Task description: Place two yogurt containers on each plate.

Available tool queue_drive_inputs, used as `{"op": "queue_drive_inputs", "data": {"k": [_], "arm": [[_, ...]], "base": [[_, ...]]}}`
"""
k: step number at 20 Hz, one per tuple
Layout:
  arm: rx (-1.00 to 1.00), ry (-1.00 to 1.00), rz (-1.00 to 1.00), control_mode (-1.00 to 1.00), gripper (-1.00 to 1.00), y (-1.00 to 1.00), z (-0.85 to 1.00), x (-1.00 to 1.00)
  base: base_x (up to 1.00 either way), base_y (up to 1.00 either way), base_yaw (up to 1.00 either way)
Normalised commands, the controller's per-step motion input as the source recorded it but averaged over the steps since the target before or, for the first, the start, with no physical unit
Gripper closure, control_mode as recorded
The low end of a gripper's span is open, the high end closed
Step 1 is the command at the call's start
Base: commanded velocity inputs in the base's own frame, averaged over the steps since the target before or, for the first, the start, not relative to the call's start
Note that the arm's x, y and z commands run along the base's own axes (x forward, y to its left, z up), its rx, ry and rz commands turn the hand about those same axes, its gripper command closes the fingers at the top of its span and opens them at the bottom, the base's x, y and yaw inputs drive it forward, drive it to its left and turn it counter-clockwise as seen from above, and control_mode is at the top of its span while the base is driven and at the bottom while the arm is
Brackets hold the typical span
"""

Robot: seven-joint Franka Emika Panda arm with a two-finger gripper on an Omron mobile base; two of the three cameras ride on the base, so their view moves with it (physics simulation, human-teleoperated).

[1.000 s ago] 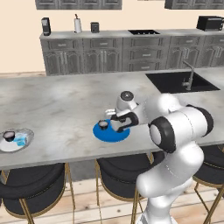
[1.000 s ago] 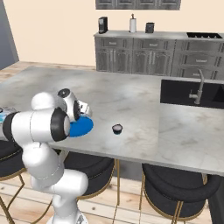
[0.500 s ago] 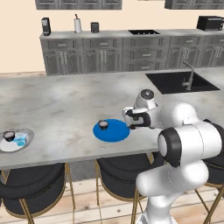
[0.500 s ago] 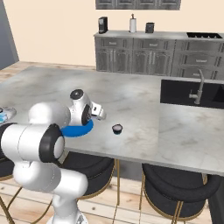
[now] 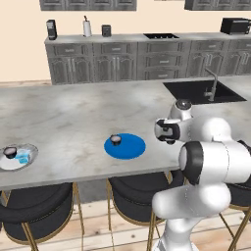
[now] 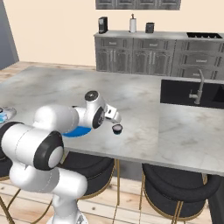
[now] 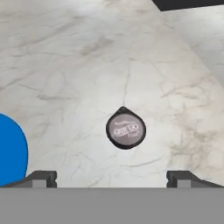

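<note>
Bare marble counter [image 7: 131,57] rings the lone yogurt cup [image 7: 126,129] on every side. The blue plate [image 7: 11,148] lies well off to one side; the sink [image 6: 192,94] lies beyond the cup.

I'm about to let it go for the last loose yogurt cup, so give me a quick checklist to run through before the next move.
1. Gripper open: ok, tips stand wide apart.
2. Loose yogurt cup upright on bare counter: ok.
3. Cup centred between the tips: ok, roughly, in the hand view.
4. Blue plate has room: ok, one dark cup on it.
5. White plate has one cup: ok.
6. Height above the cup: cannot tell.
</note>
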Motion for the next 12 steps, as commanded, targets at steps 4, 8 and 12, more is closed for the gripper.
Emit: {"op": "queue_drive_inputs", "data": {"k": [4, 8, 12], "arm": [[-0.01, 0.0, -0.01, -1.0, -1.0, -0.17, -0.02, -0.09], [0.0, 0.02, 0.0, -1.0, -1.0, -0.01, -0.07, -0.19], [0.0, 0.12, 0.06, -1.0, -1.0, -0.19, 0.0, -0.29]], "base": [[0.0, 0.0, 0.0], [0.0, 0.0, 0.0], [0.0, 0.0, 0.0]]}}
